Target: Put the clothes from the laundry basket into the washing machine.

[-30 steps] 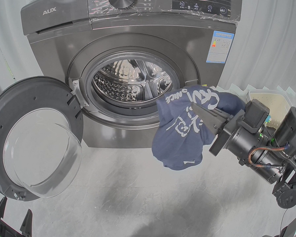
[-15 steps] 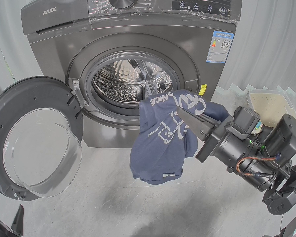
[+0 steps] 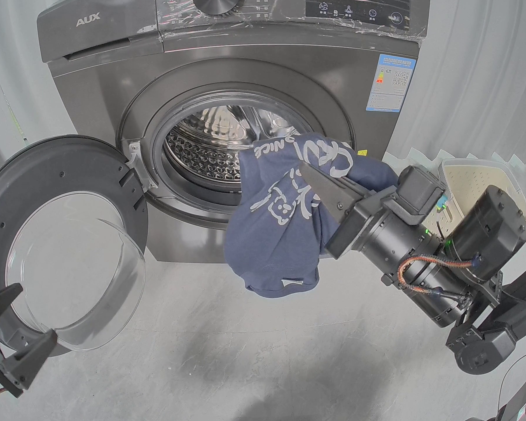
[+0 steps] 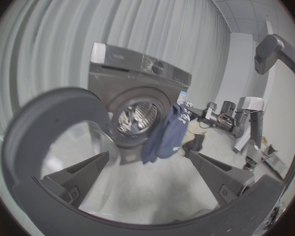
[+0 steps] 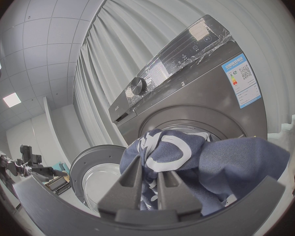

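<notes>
Navy shirt [image 3: 274, 229] is hanging clamped in my right gripper [image 3: 303, 168] at the washing machine [image 3: 333, 77] mouth; I'm judging it needs pushing inside next.

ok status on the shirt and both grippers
Right gripper shut on navy shirt. Shirt hangs in front of the drum mouth, right side, not yet inside. Left gripper open, low beside the door, which is swung wide aside.

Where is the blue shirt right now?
Head view, right of centre: the blue shirt hangs from the right pincer in front of the washing machine, at the lower right rim of its open mouth.
</notes>
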`<state>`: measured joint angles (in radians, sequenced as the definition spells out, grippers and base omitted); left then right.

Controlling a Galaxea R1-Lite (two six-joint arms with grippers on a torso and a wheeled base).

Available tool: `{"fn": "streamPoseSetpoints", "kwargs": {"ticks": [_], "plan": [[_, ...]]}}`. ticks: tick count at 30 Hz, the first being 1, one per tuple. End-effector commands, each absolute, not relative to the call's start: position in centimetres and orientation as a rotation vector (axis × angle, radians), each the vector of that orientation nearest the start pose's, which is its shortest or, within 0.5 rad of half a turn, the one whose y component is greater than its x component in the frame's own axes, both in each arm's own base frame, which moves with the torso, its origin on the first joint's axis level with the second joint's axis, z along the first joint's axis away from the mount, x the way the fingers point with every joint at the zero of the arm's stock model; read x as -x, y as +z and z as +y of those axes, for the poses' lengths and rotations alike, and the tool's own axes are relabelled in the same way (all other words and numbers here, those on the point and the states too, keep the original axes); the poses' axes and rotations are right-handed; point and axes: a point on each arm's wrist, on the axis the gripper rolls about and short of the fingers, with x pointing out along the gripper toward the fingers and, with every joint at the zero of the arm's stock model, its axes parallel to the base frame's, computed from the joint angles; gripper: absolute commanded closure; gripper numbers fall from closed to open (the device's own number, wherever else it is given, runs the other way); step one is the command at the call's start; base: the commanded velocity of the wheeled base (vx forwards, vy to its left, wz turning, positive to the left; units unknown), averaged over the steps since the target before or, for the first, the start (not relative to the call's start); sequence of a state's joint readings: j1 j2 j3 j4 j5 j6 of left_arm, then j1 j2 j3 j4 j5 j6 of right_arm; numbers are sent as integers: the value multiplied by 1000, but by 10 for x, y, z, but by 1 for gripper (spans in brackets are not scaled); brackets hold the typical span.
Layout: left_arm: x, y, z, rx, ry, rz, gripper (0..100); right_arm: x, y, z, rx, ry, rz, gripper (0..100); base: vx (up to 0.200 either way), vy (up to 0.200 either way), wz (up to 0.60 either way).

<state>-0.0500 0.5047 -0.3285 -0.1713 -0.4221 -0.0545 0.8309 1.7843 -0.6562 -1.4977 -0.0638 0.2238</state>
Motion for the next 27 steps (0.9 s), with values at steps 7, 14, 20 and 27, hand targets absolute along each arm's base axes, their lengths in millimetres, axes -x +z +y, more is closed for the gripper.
{"fn": "streamPoseSetpoints", "kwargs": {"ticks": [7, 14, 20, 27], "plan": [[-109, 157, -59, 81, -869, 420, 0, -222, 207, 237, -422, 778, -305, 100, 0, 0, 0], [-139, 149, -73, 88, -878, 430, 0, -222, 204, 241, -417, 786, -294, 100, 0, 0, 0], [-160, 144, -82, 109, -869, 459, 0, -223, 208, 242, -416, 788, -308, 100, 0, 0, 0], [-185, 140, -93, 123, -863, 444, 0, -223, 208, 241, -412, 787, -304, 100, 0, 0, 0]]}}
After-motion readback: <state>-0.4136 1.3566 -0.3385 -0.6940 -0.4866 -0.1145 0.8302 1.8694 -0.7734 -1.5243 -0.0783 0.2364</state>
